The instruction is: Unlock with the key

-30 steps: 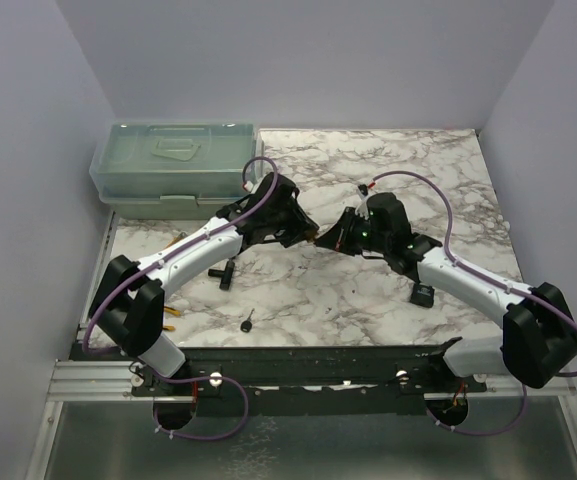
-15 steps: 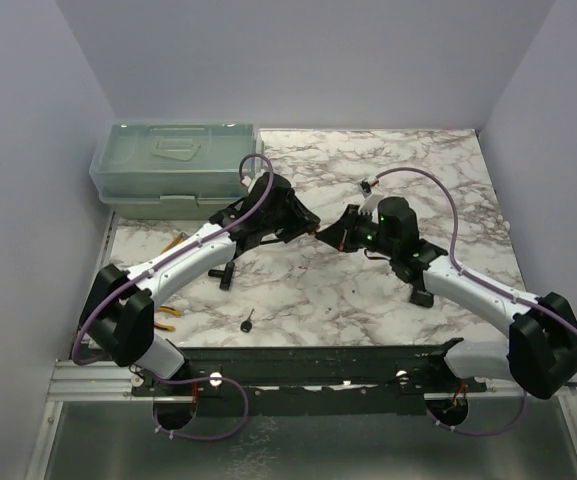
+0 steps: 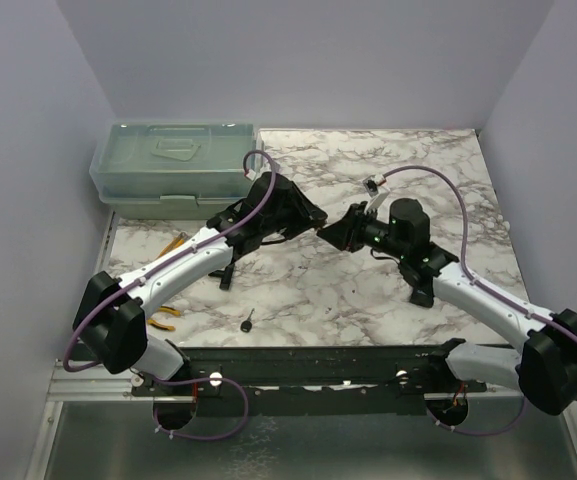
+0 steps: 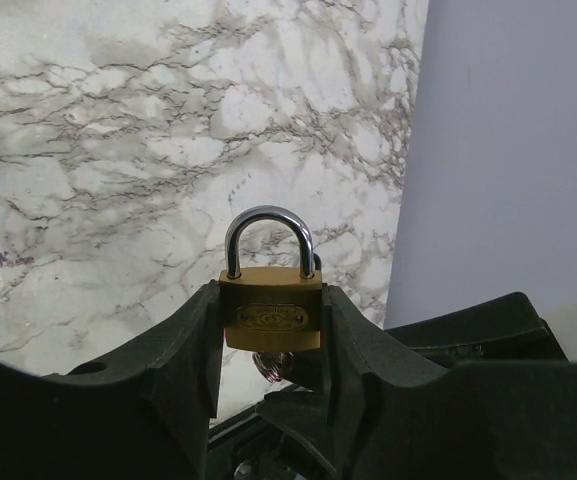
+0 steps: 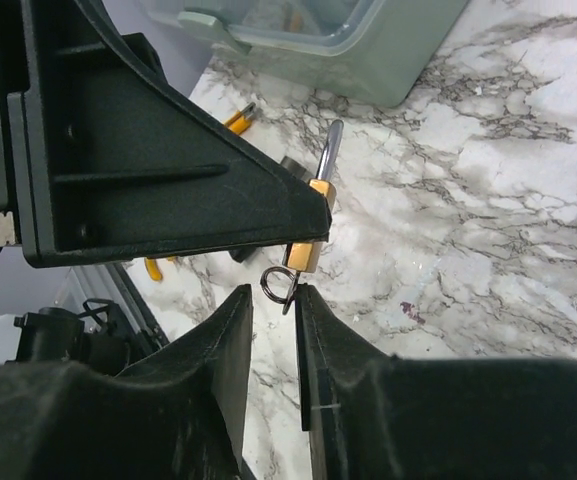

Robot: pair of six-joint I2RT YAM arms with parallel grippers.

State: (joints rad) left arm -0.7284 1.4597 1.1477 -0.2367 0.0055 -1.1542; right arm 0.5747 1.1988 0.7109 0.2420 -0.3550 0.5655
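My left gripper (image 4: 271, 302) is shut on a brass padlock (image 4: 273, 312) with a silver shackle and holds it above the marble table. A small metal key with a wire ring (image 5: 280, 285) sticks out of the padlock's underside (image 5: 308, 256). My right gripper (image 5: 274, 296) faces it with its jaws a little apart, and the ring sits between the fingertips. In the top view both grippers, left (image 3: 308, 218) and right (image 3: 336, 232), meet above the table's middle. A tiny black-headed key (image 3: 248, 322) lies on the table near the front edge.
A green-clear lidded box (image 3: 173, 165) stands at the back left. A black T-shaped piece (image 3: 228, 272) and yellow-handled pliers (image 3: 168, 312) lie under the left arm. A small dark object (image 3: 423, 295) lies under the right arm.
Both arms stretched further out and their meeting point moved slightly toward the back. The right wrist swung to the right. The padlock stays held.
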